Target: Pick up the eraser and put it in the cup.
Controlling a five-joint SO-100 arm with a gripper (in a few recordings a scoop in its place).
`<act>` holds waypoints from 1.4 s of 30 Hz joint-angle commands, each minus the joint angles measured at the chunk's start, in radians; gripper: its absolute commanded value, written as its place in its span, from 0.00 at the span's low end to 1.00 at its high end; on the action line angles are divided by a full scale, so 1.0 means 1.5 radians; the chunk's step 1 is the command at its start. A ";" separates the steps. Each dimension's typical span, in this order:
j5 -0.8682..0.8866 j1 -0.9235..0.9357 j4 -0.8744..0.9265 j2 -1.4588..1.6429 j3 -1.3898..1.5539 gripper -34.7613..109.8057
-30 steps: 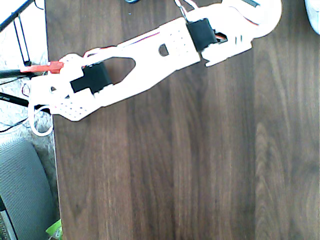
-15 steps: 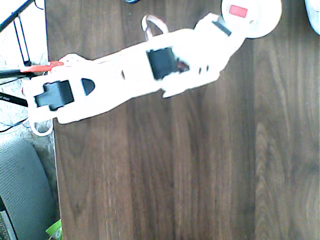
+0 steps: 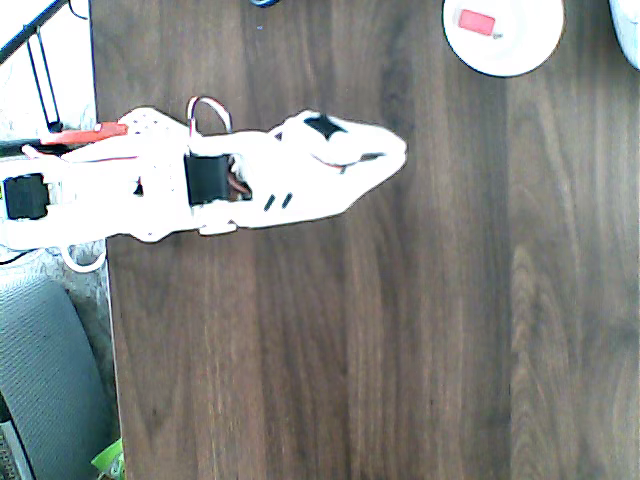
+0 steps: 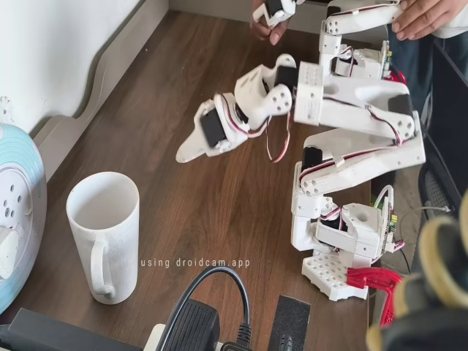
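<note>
- The eraser [image 3: 477,21] is lying inside the cup [image 3: 520,55], a small red block against the white bottom, up at the top right of the overhead view.
- In the fixed view the cup [image 4: 104,234] is standing upright on the dark wooden bench [image 4: 219,219] at the lower left, handle facing the camera; its inside is not readable from this angle.
- The white arm [image 3: 150,190] is reaching in from the left edge of the overhead view, and the gripper [image 3: 385,152] is pointing right, well apart from the cup and hanging over bare wood.
- In the fixed view the gripper [image 4: 191,150] is hovering above the bench, tilting down and to the left, nose aimed toward the cup side.
- The fingers are looking pressed together into one white point with nothing between them; no gap is showing in either view.
- A red plastic bar [image 3: 85,133] is sitting at the arm's base in the overhead view, and the same red piece [image 4: 374,278] is showing at the foot of the base in the fixed view.
- A pale blue round object [image 4: 18,212] is leaning at the left edge of the fixed view, just beside the cup.
- A black cable [image 4: 216,292] and plug are lying along the near edge of the bench.
</note>
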 commanded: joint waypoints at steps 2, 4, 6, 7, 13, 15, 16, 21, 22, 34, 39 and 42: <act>-0.083 -0.002 0.249 0.104 0.016 0.24; -0.134 -0.003 0.321 0.123 0.017 0.24; -0.210 0.011 0.375 0.124 0.017 0.24; -0.236 0.022 0.382 0.124 0.017 0.24; -0.282 0.015 0.389 0.123 0.020 0.24; -0.276 0.024 0.389 0.123 0.020 0.24; -0.276 0.037 0.389 0.122 0.020 0.24; -0.254 0.069 0.386 0.122 0.020 0.26; -0.254 0.069 0.386 0.122 0.020 0.26; -0.257 0.069 0.386 0.122 0.020 0.26; -0.257 0.069 0.386 0.122 0.020 0.26; -0.257 0.069 0.386 0.122 0.020 0.26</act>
